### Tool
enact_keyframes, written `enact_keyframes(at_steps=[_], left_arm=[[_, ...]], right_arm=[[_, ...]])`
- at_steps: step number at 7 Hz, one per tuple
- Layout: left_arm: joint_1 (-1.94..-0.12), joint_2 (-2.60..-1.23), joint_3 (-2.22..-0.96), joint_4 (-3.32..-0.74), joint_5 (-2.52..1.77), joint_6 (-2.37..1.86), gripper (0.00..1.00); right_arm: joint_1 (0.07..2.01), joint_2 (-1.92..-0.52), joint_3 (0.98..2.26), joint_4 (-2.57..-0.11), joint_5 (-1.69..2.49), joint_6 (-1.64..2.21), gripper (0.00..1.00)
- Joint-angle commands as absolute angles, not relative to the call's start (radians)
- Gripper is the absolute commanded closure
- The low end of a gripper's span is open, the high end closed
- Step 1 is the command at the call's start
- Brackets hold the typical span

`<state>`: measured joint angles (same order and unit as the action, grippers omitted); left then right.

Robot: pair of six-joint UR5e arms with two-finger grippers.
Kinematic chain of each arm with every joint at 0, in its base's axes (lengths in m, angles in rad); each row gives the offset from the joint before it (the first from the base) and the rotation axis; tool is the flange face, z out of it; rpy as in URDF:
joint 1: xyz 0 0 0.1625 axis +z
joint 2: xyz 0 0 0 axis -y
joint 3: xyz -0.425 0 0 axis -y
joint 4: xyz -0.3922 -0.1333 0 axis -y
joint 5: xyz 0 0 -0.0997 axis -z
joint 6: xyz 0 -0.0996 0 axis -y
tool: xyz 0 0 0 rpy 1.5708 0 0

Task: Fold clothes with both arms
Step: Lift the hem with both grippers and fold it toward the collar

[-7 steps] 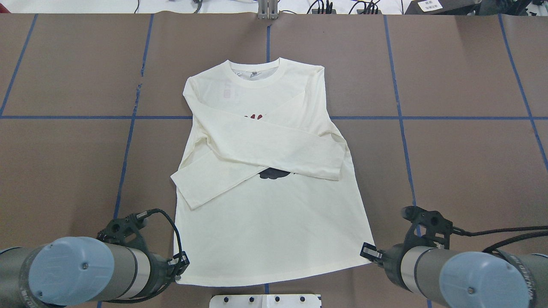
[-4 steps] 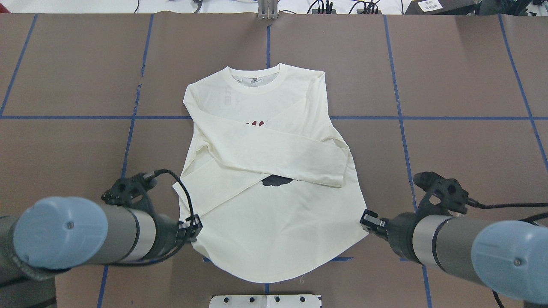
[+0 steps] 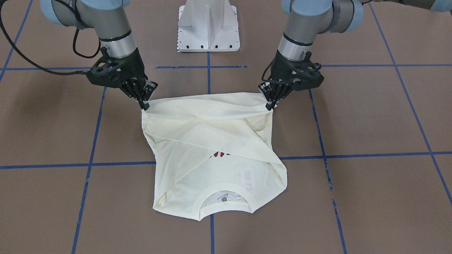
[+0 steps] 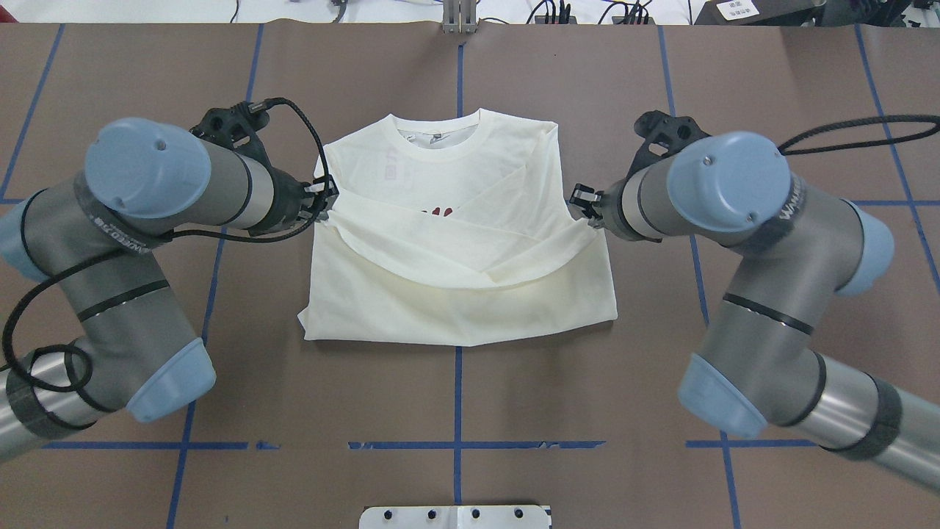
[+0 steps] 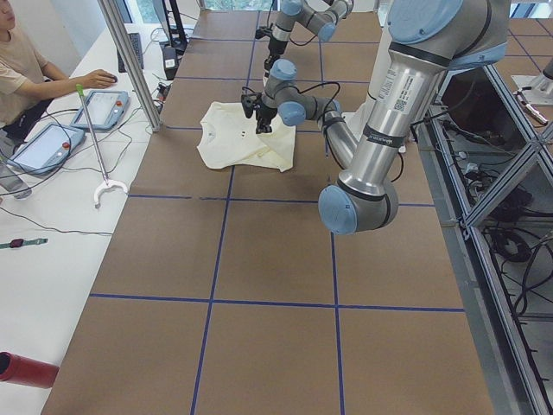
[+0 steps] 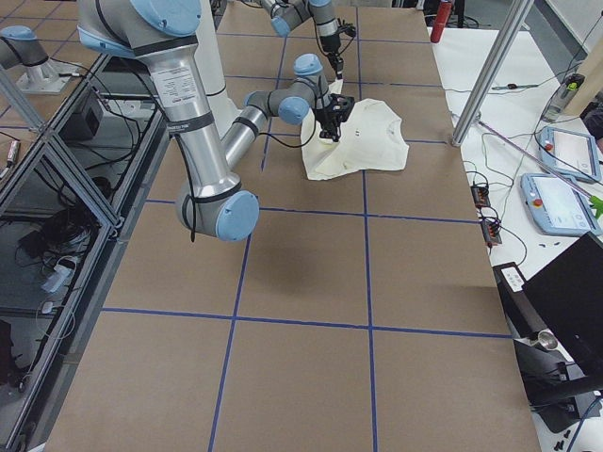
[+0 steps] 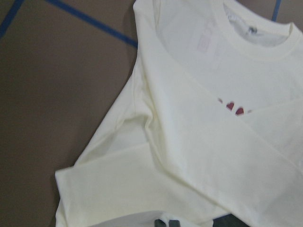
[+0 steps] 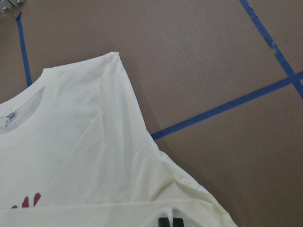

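Nearest the robot, the T-shirt (image 4: 455, 308) lies doubled on the table (image 4: 110, 73), its fold edge behind both grippers. The left gripper (image 4: 327, 200) is clamped on one hem corner and the right gripper (image 4: 587, 209) on the other, with the hem slung between them above the chest. From overhead, the wrists partly cover the grip. The front-facing view shows the fingers (image 3: 273, 95) pinched on lifted cloth. Each wrist camera catches only its fingertips (image 7: 161, 222), cut off at the bottom edge. Beyond the grippers, the crossed sleeves (image 3: 197, 134) hide most of the red lettering (image 4: 438, 212). Farthest out lies the collar (image 4: 440, 139), flat.
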<state>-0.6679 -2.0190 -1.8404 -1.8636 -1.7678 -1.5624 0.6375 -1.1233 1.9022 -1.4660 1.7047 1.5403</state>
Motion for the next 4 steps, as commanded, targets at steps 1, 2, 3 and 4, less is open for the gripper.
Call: enact_keyframes(at_steps=[1,2,3,4], left_arm=[[-0.728,-2.026,-1.625,-2.075,-1.769,-1.523,1.0],[-0.733,-2.028,-1.544,-2.133,-1.769,-1.47,1.0],[-0.744,-2.043,-1.455,-2.217,-1.767,-1.47,1.0],[-0.744,-2.06,-1.403,-2.268,-1.766,-1.47,1.0]], right_arm=[[0.698,-0.969,1.608,-1.394,1.712,1.494,1.0],[0.718,-0.962,1.479,-1.247,1.713,1.497,1.0],[0.738,-0.927,1.365,-1.159,1.721,1.496,1.0],[0.752,-0.855,1.263,-1.155,1.75,1.494,1.0]])
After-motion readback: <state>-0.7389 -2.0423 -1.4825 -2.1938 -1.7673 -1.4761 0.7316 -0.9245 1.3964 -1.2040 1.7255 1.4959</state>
